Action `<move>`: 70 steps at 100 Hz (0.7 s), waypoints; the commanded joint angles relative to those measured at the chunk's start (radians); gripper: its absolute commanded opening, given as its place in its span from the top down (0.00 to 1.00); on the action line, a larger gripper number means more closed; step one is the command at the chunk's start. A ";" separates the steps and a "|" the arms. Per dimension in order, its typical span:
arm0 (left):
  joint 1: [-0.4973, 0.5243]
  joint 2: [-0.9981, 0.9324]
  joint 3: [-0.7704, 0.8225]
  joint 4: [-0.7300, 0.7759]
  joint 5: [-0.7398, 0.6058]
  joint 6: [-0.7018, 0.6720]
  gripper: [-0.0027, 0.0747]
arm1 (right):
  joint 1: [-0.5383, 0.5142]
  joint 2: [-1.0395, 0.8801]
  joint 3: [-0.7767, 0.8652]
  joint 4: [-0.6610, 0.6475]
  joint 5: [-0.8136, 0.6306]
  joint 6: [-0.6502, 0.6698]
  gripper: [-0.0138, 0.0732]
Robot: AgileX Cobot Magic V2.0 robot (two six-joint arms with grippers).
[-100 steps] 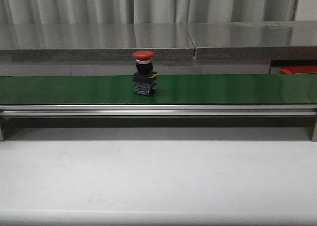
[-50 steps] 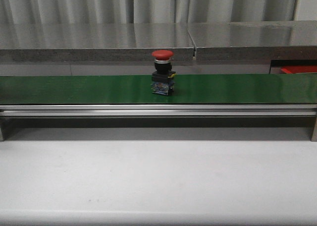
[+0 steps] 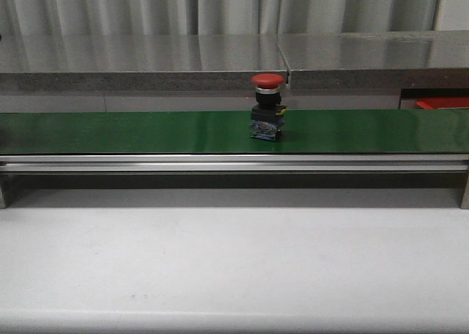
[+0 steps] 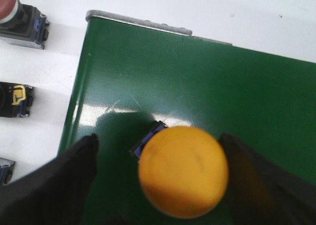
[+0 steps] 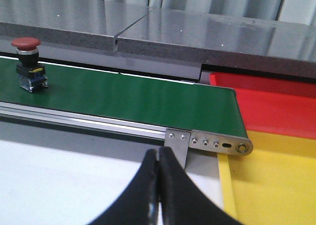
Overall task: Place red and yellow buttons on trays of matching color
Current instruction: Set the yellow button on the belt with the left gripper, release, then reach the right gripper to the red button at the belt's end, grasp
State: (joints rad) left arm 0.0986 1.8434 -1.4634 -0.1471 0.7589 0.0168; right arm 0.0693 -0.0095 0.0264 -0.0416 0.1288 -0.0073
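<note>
A red button (image 3: pixel 267 107) stands upright on the green belt (image 3: pixel 110 132); the right wrist view shows the red button (image 5: pixel 27 62) far from my right gripper (image 5: pixel 158 158). That gripper is shut on nothing, low in front of the belt's end bracket. Beyond the belt end lie the red tray (image 5: pixel 276 106) and, nearer, the yellow tray (image 5: pixel 276 185). In the left wrist view a yellow button (image 4: pixel 182 170) stands on the belt's other end. My left gripper (image 4: pixel 158 141) is open astride it, one finger close to the cap, the other clearly apart.
Several more buttons sit on the white table beside the belt's left end, among them a red-capped one (image 4: pixel 15 18) and a black-bodied one (image 4: pixel 15 99). A grey stone ledge (image 3: pixel 220 63) runs behind the belt. The red tray's corner (image 3: pixel 440 102) shows at the far right.
The red button has travelled to the right along the belt, from left of centre to right of centre. Nothing else in the front view has moved.
</note>
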 commanded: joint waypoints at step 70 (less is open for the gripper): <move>-0.180 -0.454 -0.047 -0.042 -0.106 0.072 0.11 | 0.002 -0.018 0.000 -0.011 -0.086 -0.002 0.98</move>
State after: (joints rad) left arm -0.0590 1.5130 -1.5262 -0.1737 0.7356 0.0866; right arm 0.0693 -0.0095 0.0264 -0.0416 0.1288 -0.0073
